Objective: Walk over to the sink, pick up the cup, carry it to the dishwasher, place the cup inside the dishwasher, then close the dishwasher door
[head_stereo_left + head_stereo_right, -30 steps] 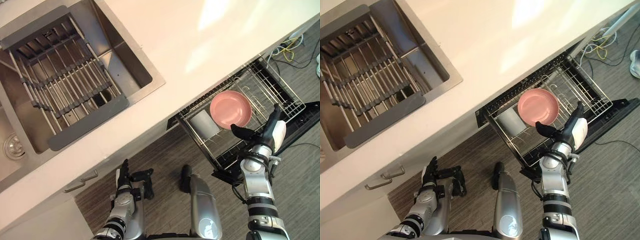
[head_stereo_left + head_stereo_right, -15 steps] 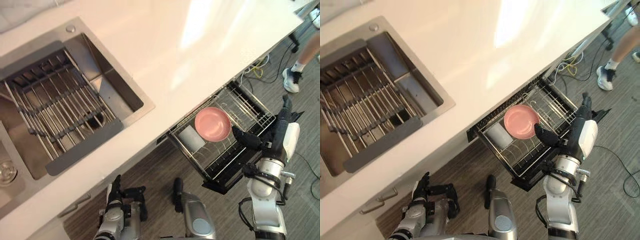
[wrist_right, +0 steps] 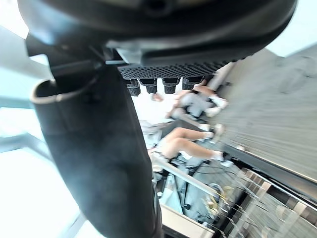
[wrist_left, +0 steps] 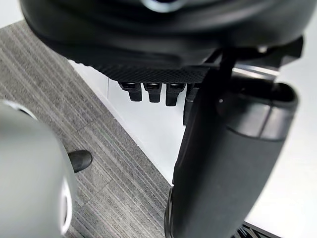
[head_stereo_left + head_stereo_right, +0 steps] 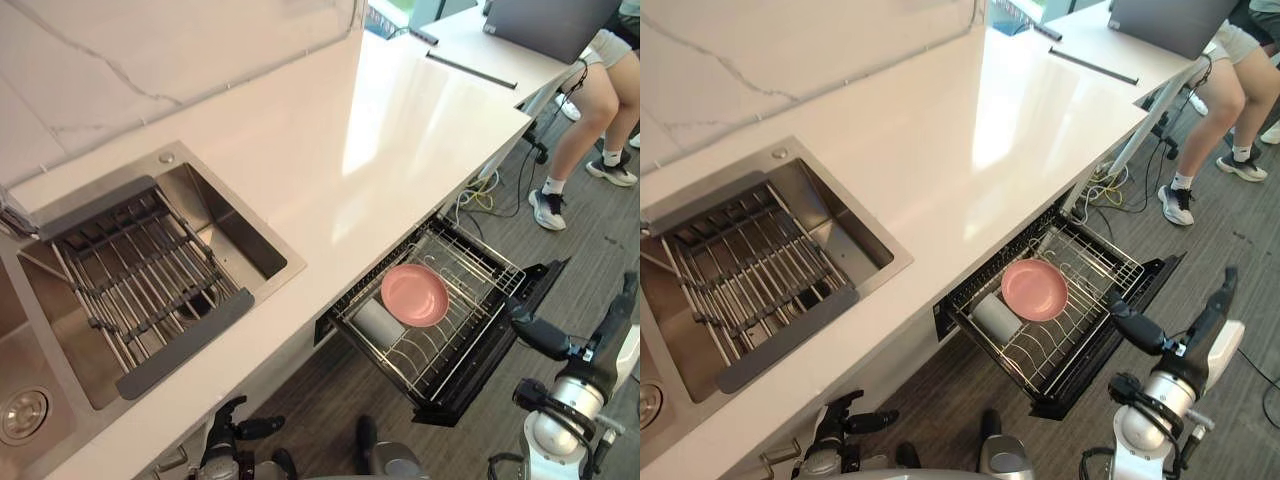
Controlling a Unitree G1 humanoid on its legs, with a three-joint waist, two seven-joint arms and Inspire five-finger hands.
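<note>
Cup [image 5: 379,322]: lies in the pulled-out rack [image 5: 470,262], just beside the pink bowl [image 5: 414,295] at its 8 o'clock. The placing step is judged done.
Right hand [image 5: 1202,340]: at 3 o'clock of the door [image 5: 495,355], apart from it. Fingers are straight, the thumb is spread toward the door, and it holds nothing. Judged to be lined up for the closing push.
Left hand [image 5: 843,418]: low at 6 o'clock, fingers relaxed and spread, empty, idle.
Door: lies open. The rack likely needs sliding in first.

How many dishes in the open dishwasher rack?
2. A pink round bowl sits in the middle of the wire dishwasher rack; a pale cylindrical cup is right beside it, toward the sink. More could hide under the countertop.
</note>
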